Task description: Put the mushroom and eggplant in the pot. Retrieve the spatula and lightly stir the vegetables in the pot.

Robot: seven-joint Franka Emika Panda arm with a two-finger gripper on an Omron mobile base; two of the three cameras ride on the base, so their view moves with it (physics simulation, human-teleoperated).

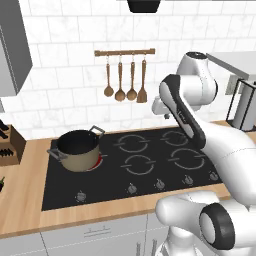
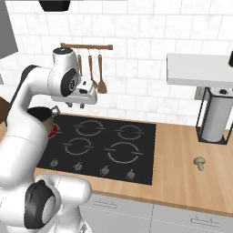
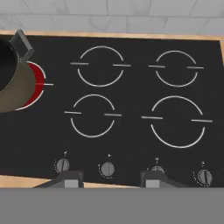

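Two-finger gripper (image 3: 113,180) hangs wide open and empty over the black cooktop (image 1: 150,165), while the small tan mushroom (image 2: 199,162) well right of it looks light, squishy; grab its cap gently.

White tiled wall (image 1: 60,75) behind a wooden surface (image 2: 182,182) that holds a black five-ring cooktop (image 1: 150,170) with a row of knobs along its front edge. A wooden rail (image 1: 124,52) on the wall carries four hanging utensils. A paper towel holder (image 2: 214,118) stands to the right, under a grey shelf (image 2: 200,68).
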